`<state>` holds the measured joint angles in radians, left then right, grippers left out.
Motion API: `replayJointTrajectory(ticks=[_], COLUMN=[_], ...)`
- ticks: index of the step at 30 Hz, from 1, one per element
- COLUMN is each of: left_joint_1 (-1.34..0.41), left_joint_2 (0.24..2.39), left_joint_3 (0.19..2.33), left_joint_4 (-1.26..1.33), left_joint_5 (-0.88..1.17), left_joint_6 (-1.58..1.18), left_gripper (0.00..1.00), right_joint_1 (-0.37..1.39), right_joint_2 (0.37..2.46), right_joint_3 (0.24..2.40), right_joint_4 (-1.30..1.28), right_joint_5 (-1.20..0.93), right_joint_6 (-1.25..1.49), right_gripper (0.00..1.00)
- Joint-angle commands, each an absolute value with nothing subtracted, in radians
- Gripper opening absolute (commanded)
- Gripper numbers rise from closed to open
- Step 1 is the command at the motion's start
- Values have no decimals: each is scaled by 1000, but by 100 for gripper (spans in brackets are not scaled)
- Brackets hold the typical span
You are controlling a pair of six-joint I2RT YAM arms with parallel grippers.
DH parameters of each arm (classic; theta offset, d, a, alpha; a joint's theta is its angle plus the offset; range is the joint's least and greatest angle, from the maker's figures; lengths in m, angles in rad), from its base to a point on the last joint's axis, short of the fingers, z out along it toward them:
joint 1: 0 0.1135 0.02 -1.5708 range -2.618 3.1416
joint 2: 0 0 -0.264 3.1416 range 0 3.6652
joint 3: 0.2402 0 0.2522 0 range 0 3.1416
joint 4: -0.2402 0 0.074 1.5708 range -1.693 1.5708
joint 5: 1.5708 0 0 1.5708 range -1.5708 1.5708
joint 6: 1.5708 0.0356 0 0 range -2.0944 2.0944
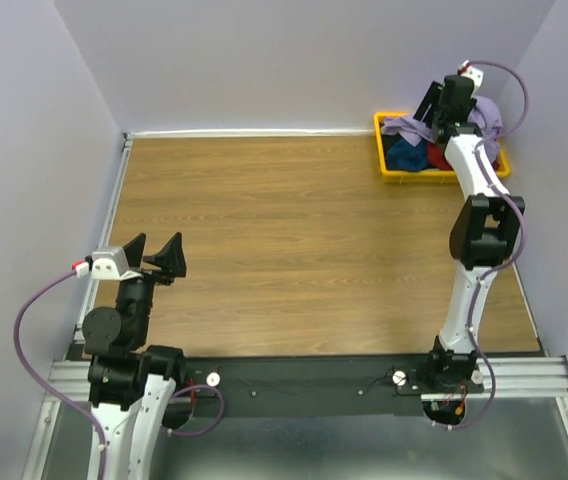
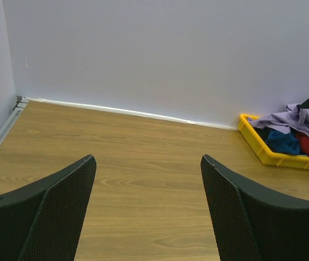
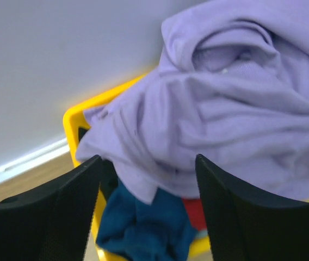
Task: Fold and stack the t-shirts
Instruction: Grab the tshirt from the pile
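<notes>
The t-shirts lie crumpled in a yellow bin (image 1: 388, 172) at the table's far right. A lavender shirt (image 3: 225, 114) lies on top, over a blue shirt (image 3: 143, 228) and a red shirt (image 3: 195, 209). In the top view the lavender shirt (image 1: 488, 118), blue shirt (image 1: 406, 155) and red shirt (image 1: 439, 157) show around the arm. My right gripper (image 3: 148, 163) is open, hanging just above the pile, its jaws spread over the lavender cloth. My left gripper (image 1: 160, 256) is open and empty over the table's near left. The pile also shows far right in the left wrist view (image 2: 298, 122).
The wooden table (image 1: 304, 240) is walled at the back and both sides. The bin's yellow rim (image 3: 81, 111) stands against the back wall. The right arm (image 1: 479, 220) stretches along the table's right edge.
</notes>
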<state>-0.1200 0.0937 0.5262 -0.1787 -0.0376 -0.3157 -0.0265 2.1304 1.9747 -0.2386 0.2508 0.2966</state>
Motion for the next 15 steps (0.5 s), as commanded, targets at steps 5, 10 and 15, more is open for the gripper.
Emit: replayJointTrajectory(ticks=[5,10,15], left_joint_1=[-123,-123,-123], left_joint_2=[123,138,132], left_joint_3=[531,529,528], left_joint_4=[-176,-172,-169], left_joint_5=[86,94,100], left_joint_6=[-456,-454,-449], left_gripper=[90,90,90], right_joint_1=[-32,-31,-26], right_joint_2=[2336,2225,1869], right_joint_3=[2226,2125,1860], right_joint_4=[-201,-202,-218], right_joint_5=[350,318,162], right_joint_6=[230,170,160], right_gripper=[48,1,1])
